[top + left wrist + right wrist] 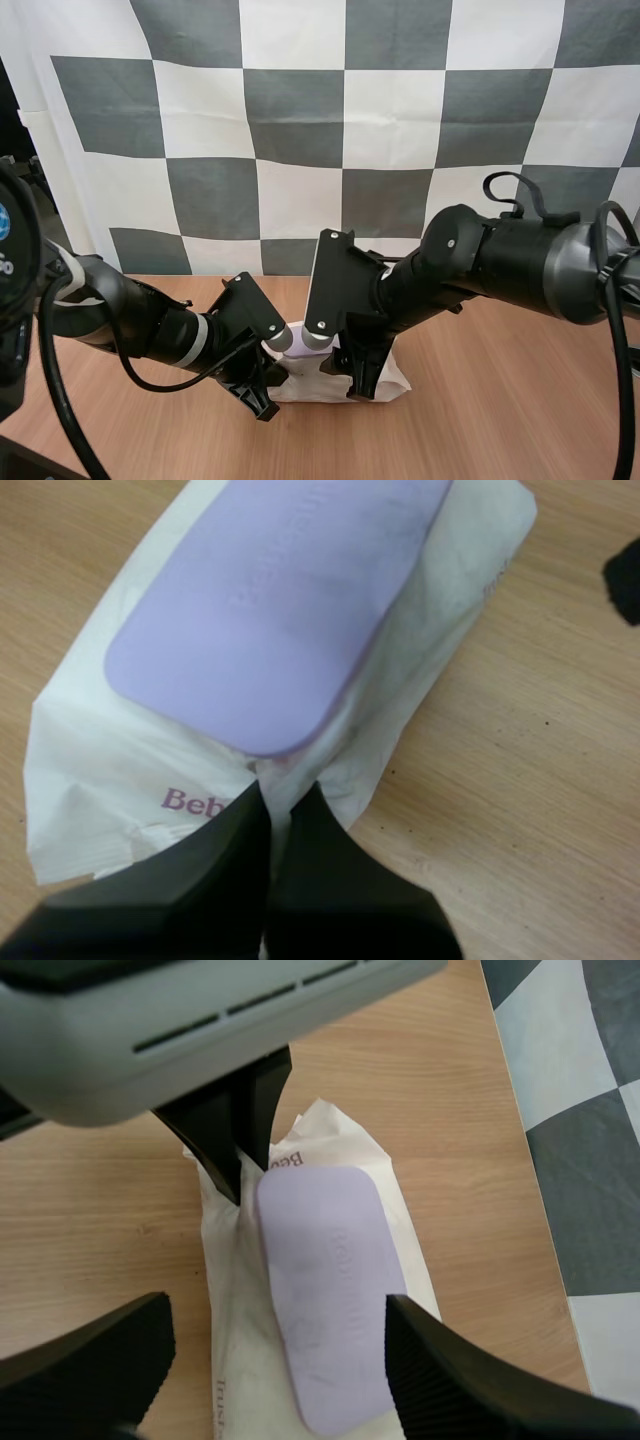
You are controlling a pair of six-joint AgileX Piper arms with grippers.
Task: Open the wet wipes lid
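Note:
The wet wipes pack [393, 386] is a white soft pack lying on the wooden table, with both arms meeting over it. Its lilac lid [270, 610] lies flat and closed. My left gripper [281, 798] is shut, its tips together on the white wrapper at the lid's rounded end, beside the purple print. In the high view the left gripper [262, 392] sits at the pack's left end. My right gripper [275, 1305] is open above the pack [225, 1360], one finger to each side of the lid [330, 1290]; in the high view it [362, 378] stands over the pack's middle.
The wooden table [500, 400] stretches bare to the right of the pack and in front of it. Its far edge lies close behind the pack. The two arms crowd the space right over the pack.

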